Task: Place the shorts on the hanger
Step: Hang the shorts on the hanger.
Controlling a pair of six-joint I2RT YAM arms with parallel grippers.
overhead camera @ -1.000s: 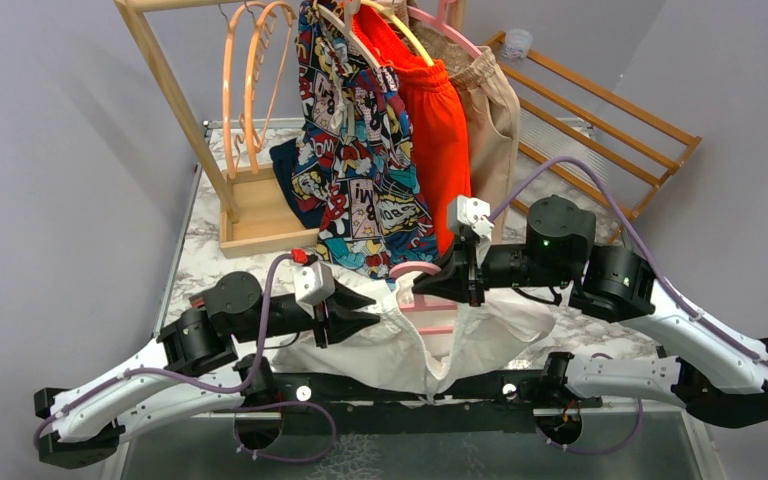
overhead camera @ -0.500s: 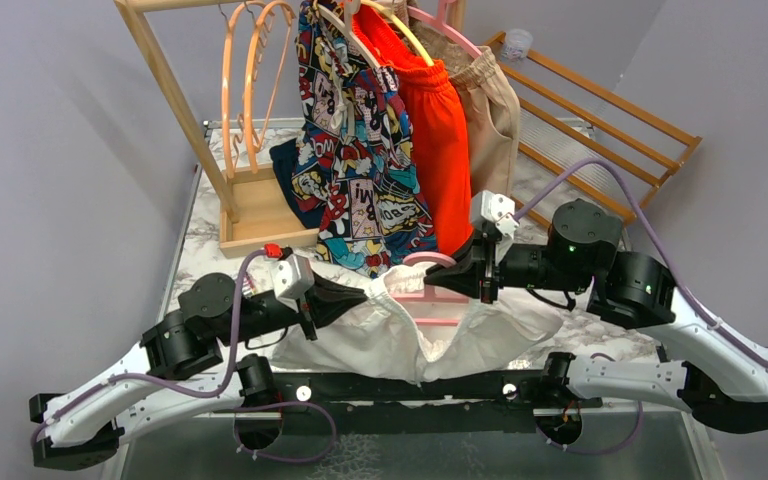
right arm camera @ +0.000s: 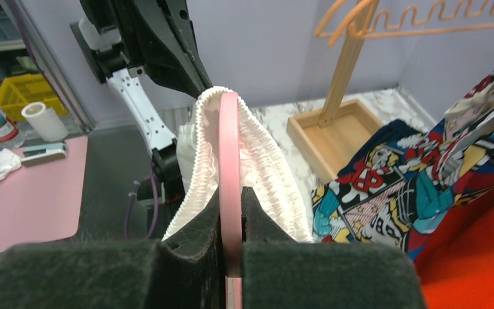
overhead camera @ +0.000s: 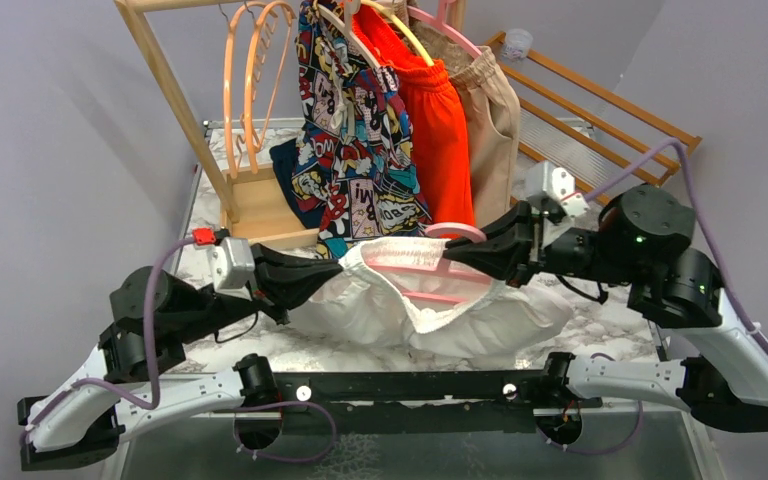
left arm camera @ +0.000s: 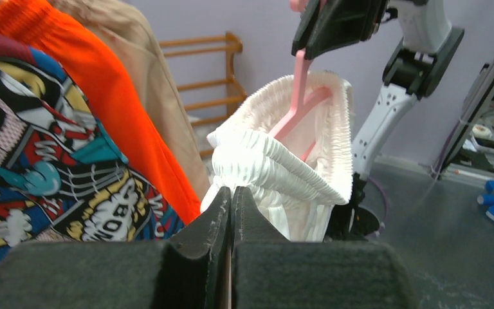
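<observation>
White shorts (overhead camera: 500, 315) hang between my claws, with the pink hanger (overhead camera: 422, 266) inside the stretched waistband (overhead camera: 390, 246).

Left wrist: my left claw (left arm camera: 231, 193) is pinched tight on the waistband.

Right wrist: my right claw (right arm camera: 230, 193) clamps the hanger.

Next, I'd judge, I open my left claw and let go of the waistband.

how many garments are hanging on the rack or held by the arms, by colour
comic-print shorts: 1
orange-red shorts: 1
beige garment: 1
white shorts, held: 1
total: 4
</observation>
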